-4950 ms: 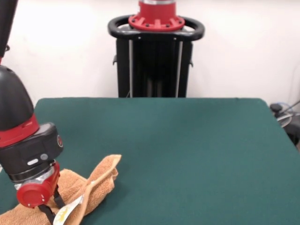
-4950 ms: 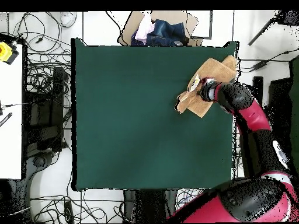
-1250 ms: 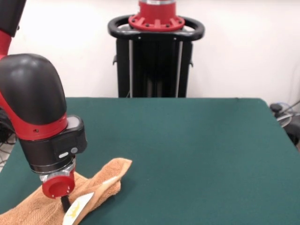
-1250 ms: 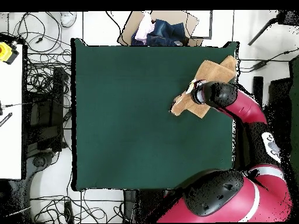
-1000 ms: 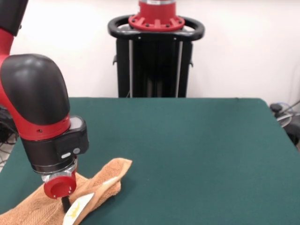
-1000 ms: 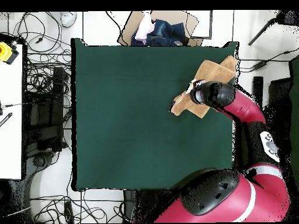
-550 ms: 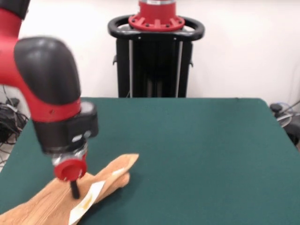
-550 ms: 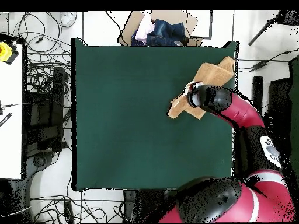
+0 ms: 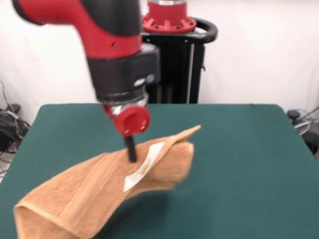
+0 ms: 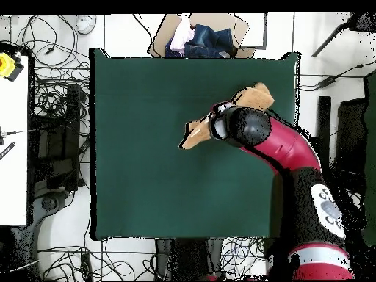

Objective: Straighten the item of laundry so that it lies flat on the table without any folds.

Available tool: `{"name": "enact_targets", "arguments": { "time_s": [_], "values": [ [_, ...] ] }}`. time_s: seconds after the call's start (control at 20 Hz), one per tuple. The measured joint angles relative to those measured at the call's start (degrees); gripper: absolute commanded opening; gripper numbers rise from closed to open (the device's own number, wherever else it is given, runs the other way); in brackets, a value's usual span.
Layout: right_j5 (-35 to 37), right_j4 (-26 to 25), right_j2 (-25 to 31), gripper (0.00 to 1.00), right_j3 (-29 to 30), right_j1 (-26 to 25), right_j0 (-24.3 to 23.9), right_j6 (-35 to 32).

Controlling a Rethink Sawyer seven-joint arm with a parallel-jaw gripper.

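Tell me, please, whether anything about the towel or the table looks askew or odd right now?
The towel is far from flat: the gripper has pinched it near its white care tag and lifted it, so it hangs bunched and folded above the table, one corner sticking up. Nothing looks spilled or damaged.

Arm's reaching out over the table, wrist pointing straight down, gripper (image 9: pixel 131 152) looks pinched shut, though it's a bit blurry.
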State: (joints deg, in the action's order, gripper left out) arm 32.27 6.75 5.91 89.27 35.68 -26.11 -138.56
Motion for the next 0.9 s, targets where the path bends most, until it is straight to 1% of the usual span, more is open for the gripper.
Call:
{"name": "enact_targets", "arguments": {
  "time_s": [0.1,0.35,0.65,0.9],
  "values": [
    [0.27,1.67,-0.06,0.0,1.09,1.8,1.17,0.0],
    [0.29,4.15,-0.07,0.0,2.37,3.55,1.88,0.0],
    [0.27,6.11,-0.14,0.0,2.59,3.05,1.34,0.0],
    [-0.56,6.77,-0.14,0.0,3.52,2.06,0.38,0.0]
  ]
}}
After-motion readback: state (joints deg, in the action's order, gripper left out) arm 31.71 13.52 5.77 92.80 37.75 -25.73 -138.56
